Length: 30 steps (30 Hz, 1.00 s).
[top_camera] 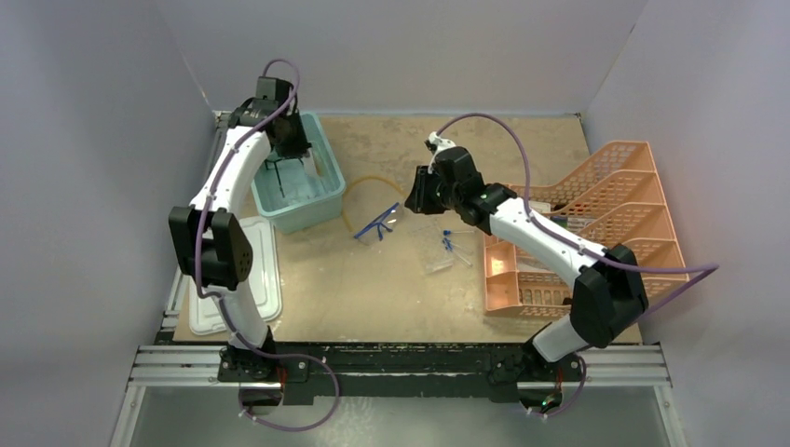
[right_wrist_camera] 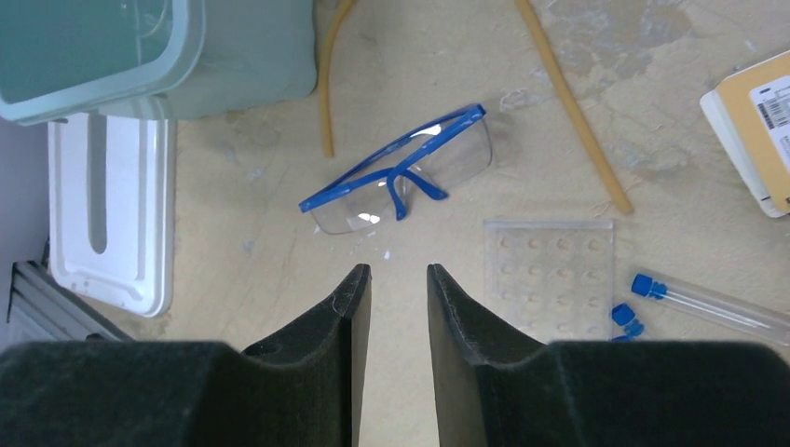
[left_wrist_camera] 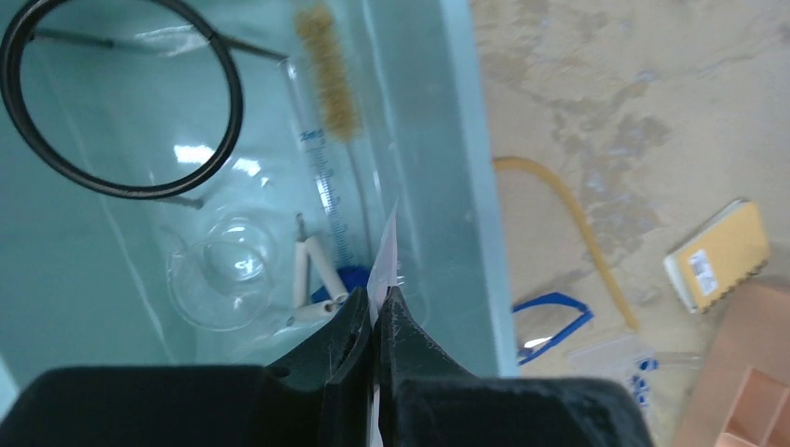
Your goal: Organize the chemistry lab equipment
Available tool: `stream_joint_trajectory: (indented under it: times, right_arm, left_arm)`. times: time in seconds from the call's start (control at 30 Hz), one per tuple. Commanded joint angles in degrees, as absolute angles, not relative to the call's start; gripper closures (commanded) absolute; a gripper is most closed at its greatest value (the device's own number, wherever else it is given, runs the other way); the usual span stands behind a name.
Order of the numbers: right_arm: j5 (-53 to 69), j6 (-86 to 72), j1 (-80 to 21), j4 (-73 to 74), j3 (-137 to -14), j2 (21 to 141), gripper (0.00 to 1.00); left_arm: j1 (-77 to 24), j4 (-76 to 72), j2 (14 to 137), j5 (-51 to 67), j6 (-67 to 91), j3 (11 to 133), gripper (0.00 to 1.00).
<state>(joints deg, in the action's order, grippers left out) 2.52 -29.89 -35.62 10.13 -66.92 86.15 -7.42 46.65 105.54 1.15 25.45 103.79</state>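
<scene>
Right gripper [right_wrist_camera: 398, 272], parted and empty, hangs just short of the goggles [right_wrist_camera: 402, 169], frame lying crosswise ahead; left gripper [left_wrist_camera: 380, 303] pinches the packet [left_wrist_camera: 384, 256].

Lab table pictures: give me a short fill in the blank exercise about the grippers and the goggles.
1. The left gripper holds a white packet over the teal ____.
2. The right gripper is ____, holding nothing.
3. The goggles have a ____ frame.
Missing words: tub; open; blue.
</scene>
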Motion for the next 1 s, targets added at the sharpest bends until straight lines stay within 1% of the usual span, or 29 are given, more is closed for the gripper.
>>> stream_joint_trajectory:
  times: [0.0,0.17,0.27,0.4,0.47,0.63,0.77,0.97]
  right_arm:
    - [0.6,-26.6,-34.5,10.2,-71.1,87.9,0.69]
    - [1.5,-25.6,-33.5,11.3,-74.9,92.3,0.69]
    - [1.5,-25.1,-33.1,11.1,-76.1,93.7,0.69]
    - [2.7,-24.0,-32.6,11.4,-78.1,95.9,0.68]
    - [3.1,-23.8,-32.5,12.1,-79.2,96.9,0.68]
    - [4.2,-23.4,-32.4,12.2,-80.5,98.2,0.66]
    - [4.1,-22.7,-32.4,12.8,-81.3,98.9,0.60]
    - [2.7,-22.0,-32.4,14.7,-82.6,99.6,0.54]
  left_arm:
    - [-4.8,49.4,104.6,0.2,23.3,102.2,1.00]
    - [-2.5,49.7,103.6,1.9,22.3,96.8,1.00]
    - [-1.5,51.1,104.1,0.2,21.8,95.4,1.00]
    - [-0.4,51.7,104.3,-6.5,22.0,93.9,1.00]
    - [0.0,51.8,104.4,-7.6,22.0,93.9,1.00]
    - [0.0,52.6,105.0,-9.7,21.6,94.6,0.85]
    - [0.0,54.2,105.1,-12.9,21.7,97.2,0.74]
    - [0.0,54.6,102.3,-12.7,21.9,100.4,0.67]
